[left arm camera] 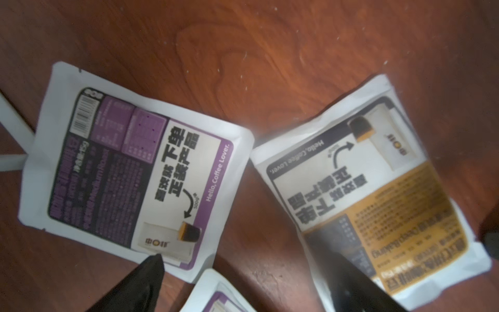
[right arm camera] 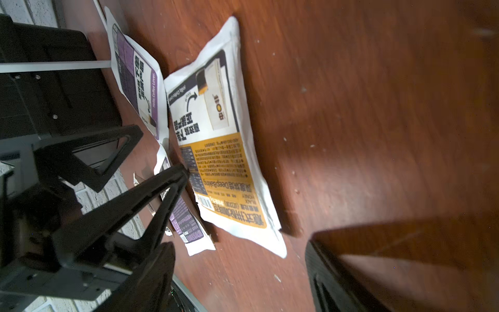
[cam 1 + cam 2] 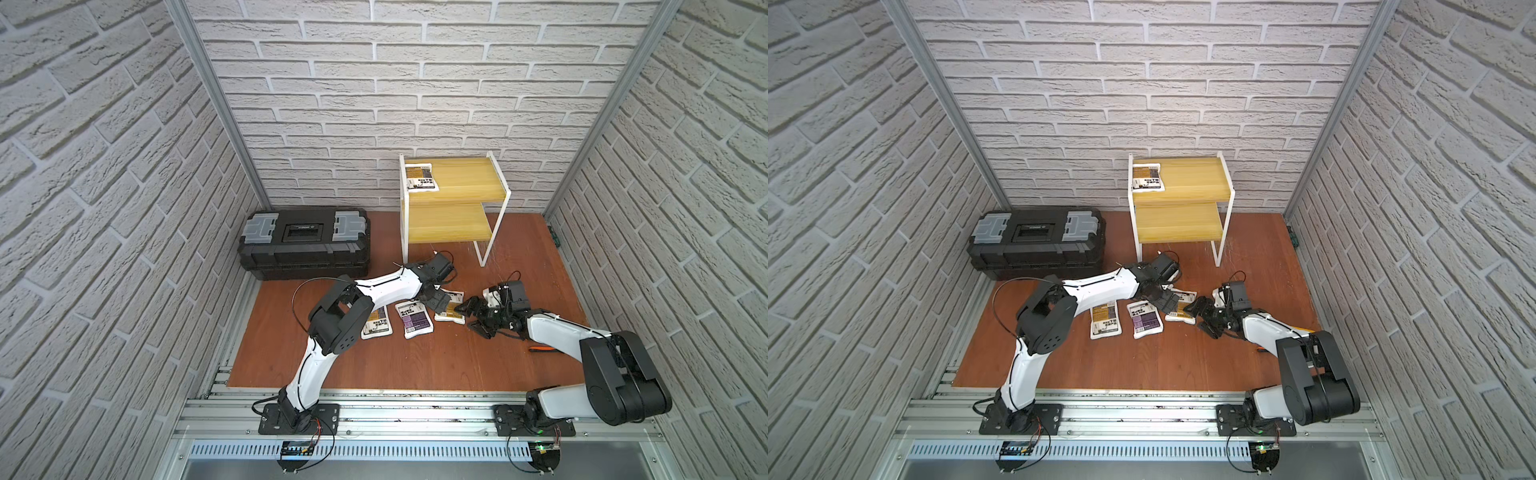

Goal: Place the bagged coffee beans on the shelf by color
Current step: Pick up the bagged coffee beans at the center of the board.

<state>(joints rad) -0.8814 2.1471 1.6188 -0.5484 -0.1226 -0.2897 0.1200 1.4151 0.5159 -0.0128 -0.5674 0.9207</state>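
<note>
Across the brown table (image 3: pixel 374 365): seeing black toolbox (image 3: pixel 303 243) at rear left, shelf (image 3: pixel 469 183) just beside it against the back wall. Reaching both arms into the bag cluster in front of the shelf. Holding left gripper (image 1: pixel 240 251) spread wide and empty, one finger over one edge of the target orange bag (image 1: pixel 378 202), other finger at the rim of the rear purple bag (image 1: pixel 129 173); contact impossible to tell. Pointing right gripper (image 3: pixel 464 318) at that orange bag from the opposite side, jaws wide too, gripping nothing. Counting five bags: shelved orange bag (image 3: pixel 423 178) lying on the top board's left rear corner; front purple bag (image 3: pixel 415 322) and left orange bag (image 3: pixel 377 328) lying on the table close by, the last partly under the left elbow. Flagging risks: crowding two grippers onto one bag, risking a finger clash; closing on bags packed corner to corner, risking dragging a purple one along; pinching a flat slick pouch shallowly, risking a slip; grabbing the wrong neighbour, mixing colours on the orange board.
</note>
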